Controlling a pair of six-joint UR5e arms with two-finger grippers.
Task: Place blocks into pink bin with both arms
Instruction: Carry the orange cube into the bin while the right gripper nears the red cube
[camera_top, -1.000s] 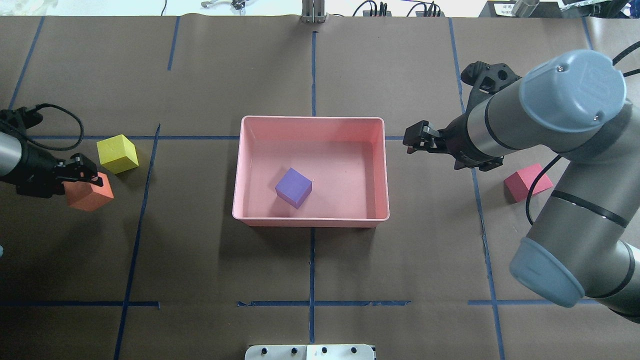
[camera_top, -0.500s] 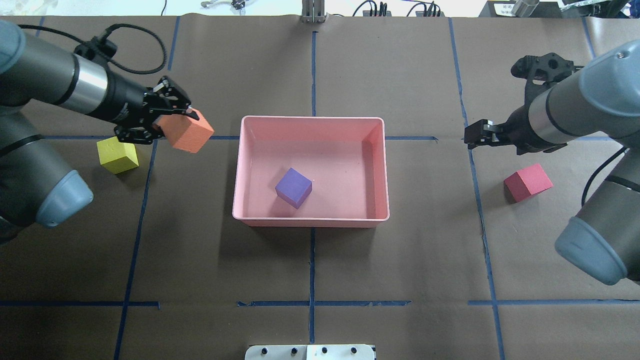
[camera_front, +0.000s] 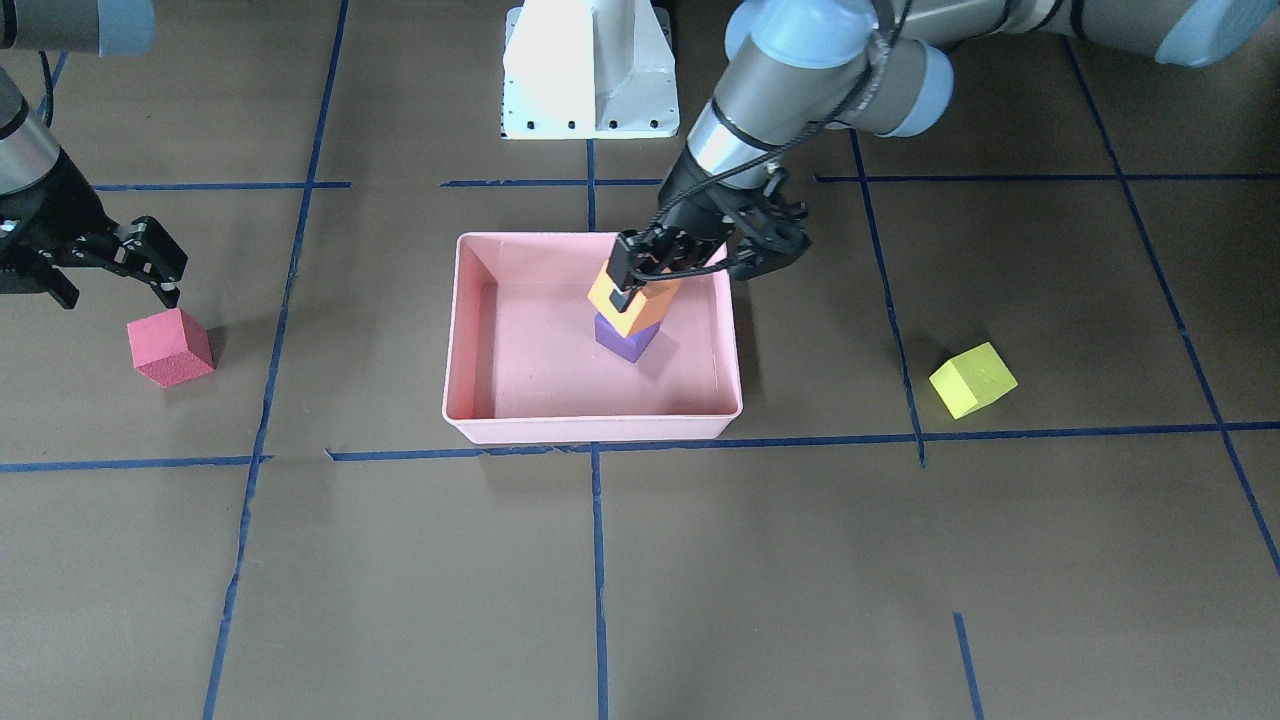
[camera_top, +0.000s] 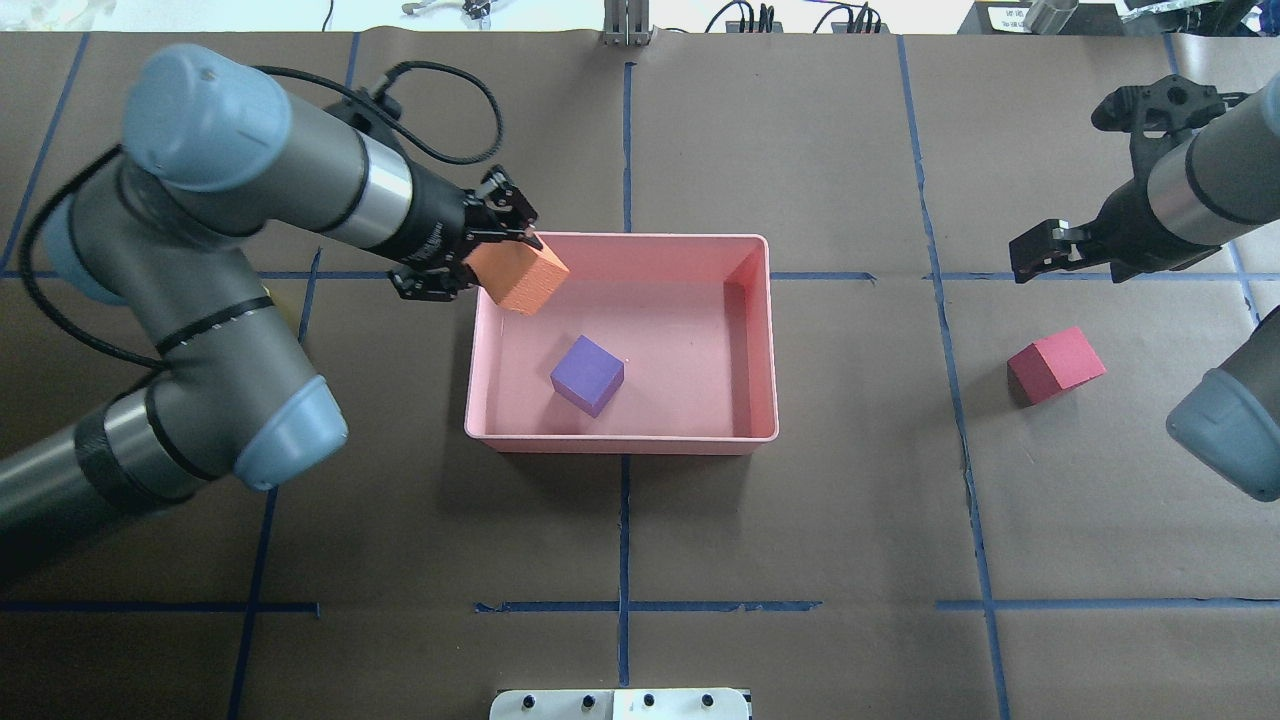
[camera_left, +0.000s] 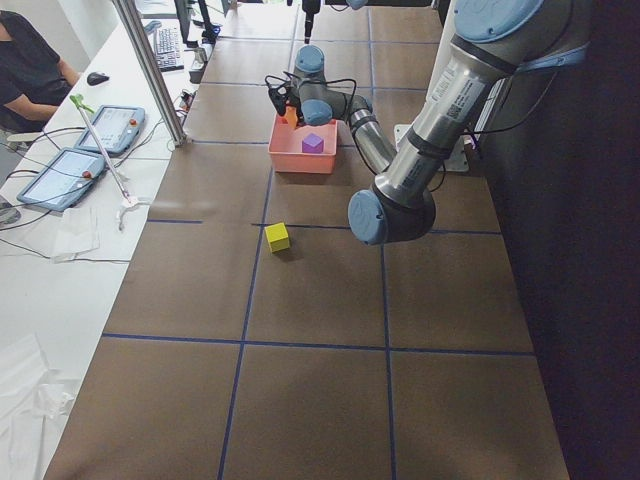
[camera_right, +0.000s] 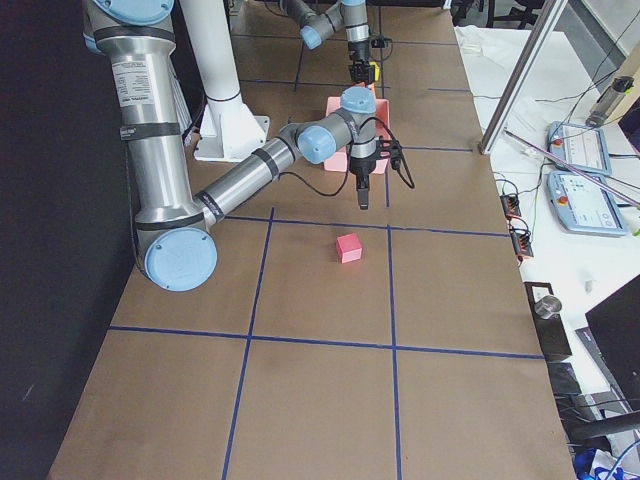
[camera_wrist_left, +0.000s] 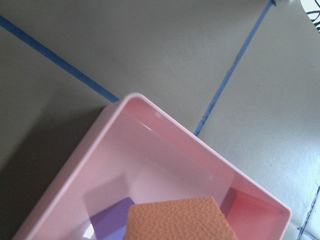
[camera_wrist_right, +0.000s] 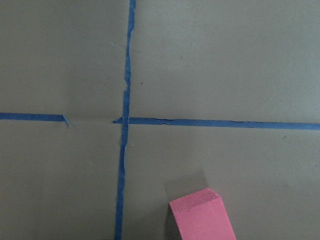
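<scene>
Jaws of the left black two-finger gripper (camera_top: 497, 248) are clamping a small orange foam cube (camera_top: 520, 278), which is hanging over the shallow pale-pink plastic bin (camera_top: 620, 237). A small purple foam cube (camera_top: 587, 375) is lying on the bin's floor. The right black gripper (camera_top: 1035, 252) is hovering empty with its jaws apart, just beyond a small red foam cube (camera_top: 1055, 365) sitting on the brown table (camera_top: 800, 550) right of the bin. A yellow-green foam cube (camera_front: 972, 380) is sitting left of the bin, well apart.
</scene>
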